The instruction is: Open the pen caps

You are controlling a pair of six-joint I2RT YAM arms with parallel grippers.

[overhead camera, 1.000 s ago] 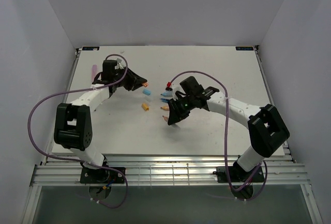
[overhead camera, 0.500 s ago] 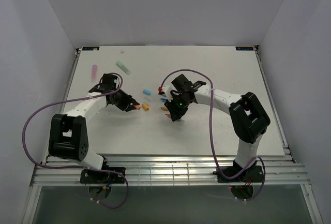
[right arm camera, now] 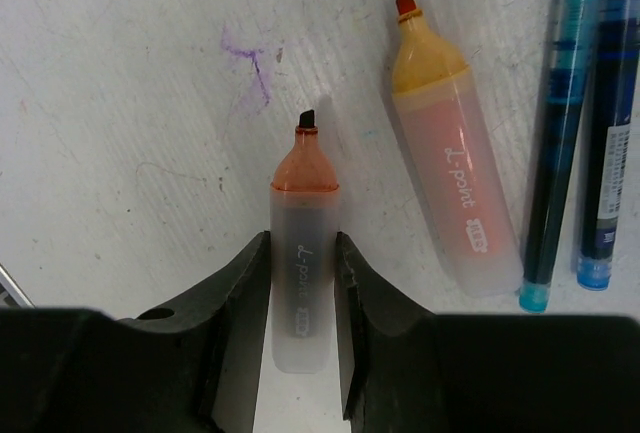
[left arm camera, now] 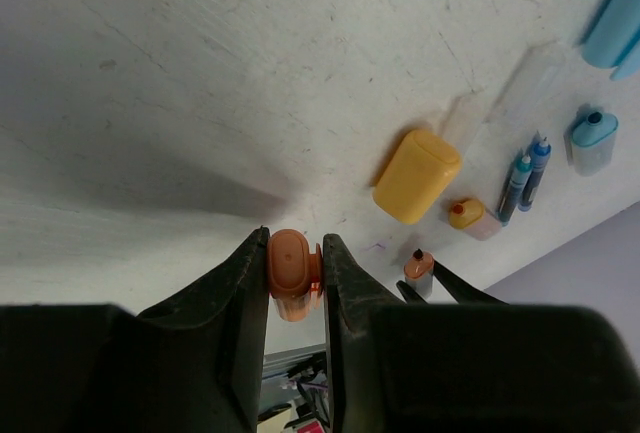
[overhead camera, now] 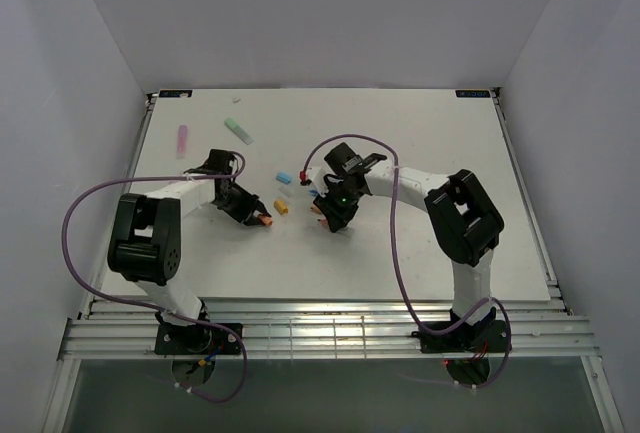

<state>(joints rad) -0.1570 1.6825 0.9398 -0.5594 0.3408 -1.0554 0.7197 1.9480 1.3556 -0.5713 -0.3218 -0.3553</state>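
My left gripper (left arm camera: 293, 248) is shut on an orange pen cap (left arm camera: 290, 275), held just above the table; in the top view the left gripper (overhead camera: 260, 217) is left of centre. My right gripper (right arm camera: 302, 248) is shut on the clear body of an uncapped orange highlighter (right arm camera: 303, 283), tip pointing away; in the top view the right gripper (overhead camera: 326, 220) is near the middle. A second uncapped yellow-orange highlighter (right arm camera: 450, 163) lies beside it, then two thin blue pens (right arm camera: 560, 133). A yellow-orange cap (left arm camera: 417, 175) lies loose on the table.
A light blue cap (left arm camera: 593, 138) and a light blue highlighter piece (overhead camera: 283, 176) lie behind the grippers. A green highlighter (overhead camera: 238, 130) and a pink one (overhead camera: 183, 138) lie at the far left. The table's left edge (overhead camera: 140, 168) is close to the left arm.
My left gripper has carried the orange cap from the far side towards the near side and lower, close to the table. My right gripper has lowered the orange highlighter close to the table.
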